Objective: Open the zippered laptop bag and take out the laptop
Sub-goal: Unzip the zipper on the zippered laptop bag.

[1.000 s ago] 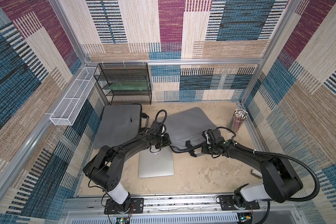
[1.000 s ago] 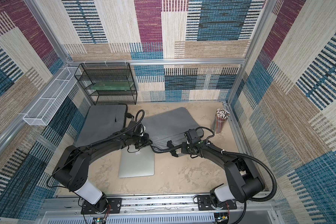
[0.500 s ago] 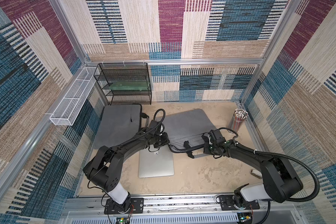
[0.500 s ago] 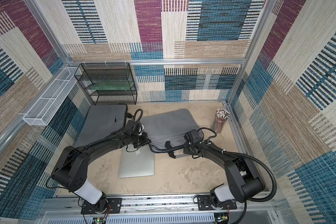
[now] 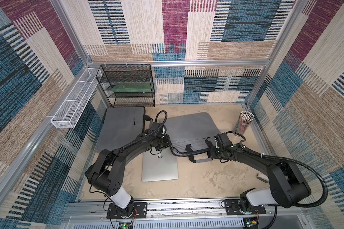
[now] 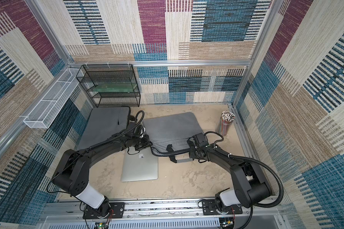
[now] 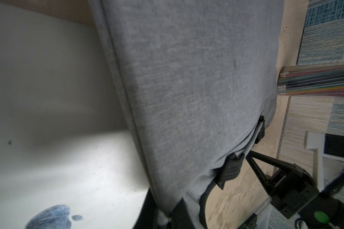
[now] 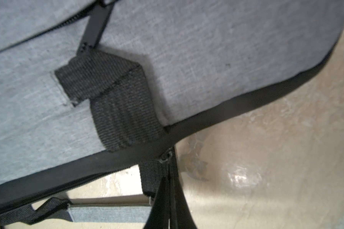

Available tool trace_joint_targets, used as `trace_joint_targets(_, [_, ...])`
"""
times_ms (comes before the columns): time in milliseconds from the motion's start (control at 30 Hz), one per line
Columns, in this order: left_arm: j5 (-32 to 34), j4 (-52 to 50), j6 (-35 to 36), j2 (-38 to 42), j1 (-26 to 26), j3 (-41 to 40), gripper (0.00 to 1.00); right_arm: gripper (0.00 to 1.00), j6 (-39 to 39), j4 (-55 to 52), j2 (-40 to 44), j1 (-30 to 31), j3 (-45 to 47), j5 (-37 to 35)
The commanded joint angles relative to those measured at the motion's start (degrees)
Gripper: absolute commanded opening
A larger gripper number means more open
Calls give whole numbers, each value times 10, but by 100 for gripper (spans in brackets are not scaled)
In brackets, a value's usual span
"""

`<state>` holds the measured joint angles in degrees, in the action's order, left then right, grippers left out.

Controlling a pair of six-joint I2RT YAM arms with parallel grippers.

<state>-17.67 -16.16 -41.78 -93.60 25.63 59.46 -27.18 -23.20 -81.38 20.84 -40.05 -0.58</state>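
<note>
Left gripper [image 5: 165, 146] pinches the laptop bag [image 5: 191, 126] edge; right gripper [image 8: 168, 172] pinches the zipper pull [image 8: 165, 157]. Either thin hold may slip under tension.

Sand-coloured and scuffed, the counter [image 5: 207, 178] carries a closed silver laptop [image 5: 160, 168], lying flat, seen in both top views. Behind the laptop and to its right lies a grey laptop bag [image 5: 193, 126], its near left corner meeting the laptop's far edge, its black straps trailing on the bare surface right of the laptop. A second grey bag [image 5: 121, 126] lies behind and left of the laptop, a black mesh rack [image 5: 127, 85] standing farther back. A cup of pencils [image 5: 243, 124] stands far right and behind; a small white object [image 5: 262, 177] rests far right of the laptop's near end.
</note>
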Motion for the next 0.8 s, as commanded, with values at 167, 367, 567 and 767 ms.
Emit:
trace_joint_targets(167, [97, 12, 44, -15, -11, 30, 0, 0, -7, -47, 17, -12, 16, -45])
trace_joint_targets(367, [116, -1, 61, -35, -15, 53, 0, 0, -12, -50, 21, -13, 16, -45])
trace_joint_targets(567, [134, -6, 71, -54, -17, 70, 0, 0, -20, -57, 25, -14, 15, -47])
trace_joint_targets(767, [145, -12, 83, -82, -22, 101, 0, 0, -30, -65, 25, -17, 15, -49])
